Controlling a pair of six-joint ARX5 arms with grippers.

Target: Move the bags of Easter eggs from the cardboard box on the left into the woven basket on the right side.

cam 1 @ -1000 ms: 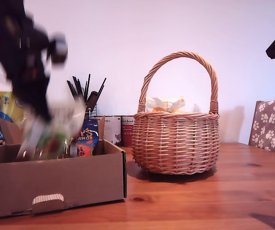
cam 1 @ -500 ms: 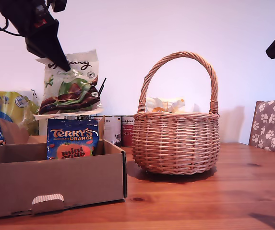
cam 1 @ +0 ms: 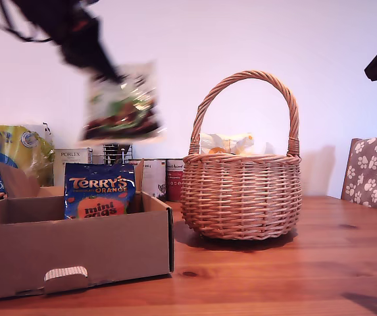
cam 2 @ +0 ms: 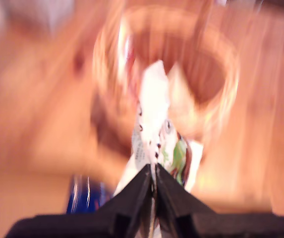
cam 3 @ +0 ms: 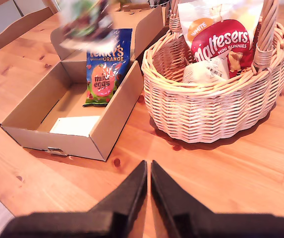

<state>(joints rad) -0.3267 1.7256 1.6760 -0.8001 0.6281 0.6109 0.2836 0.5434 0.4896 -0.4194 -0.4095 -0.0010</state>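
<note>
My first gripper [cam 1: 111,74] [cam 2: 153,184] is shut on the top edge of a pale Galaxy bag [cam 1: 122,102] [cam 2: 157,124] [cam 3: 85,22]. The bag hangs blurred in the air above the cardboard box [cam 1: 76,253] [cam 3: 117,119], left of the woven basket [cam 1: 241,197] [cam 3: 216,109] in the exterior view. A blue Terry's bag [cam 1: 99,191] [cam 3: 104,69] stands in the box. A Maltesers bag [cam 3: 221,42] [cam 1: 224,143] lies in the basket. My second gripper [cam 3: 148,171] is shut on nothing, high above bare table in front of the basket.
Behind the box stand a yellow-and-blue kitchen towel pack [cam 1: 4,161], a Porlex carton [cam 1: 70,164], a black wire holder [cam 1: 116,153] and tins [cam 1: 165,178]. A paw-print chair [cam 1: 372,172] is at the exterior view's right. A white card [cam 3: 77,125] lies in the box.
The Galaxy bag has risen out of the box in my first gripper and swung to the exterior view's right, toward the basket. The Terry's bag now stands uncovered.
</note>
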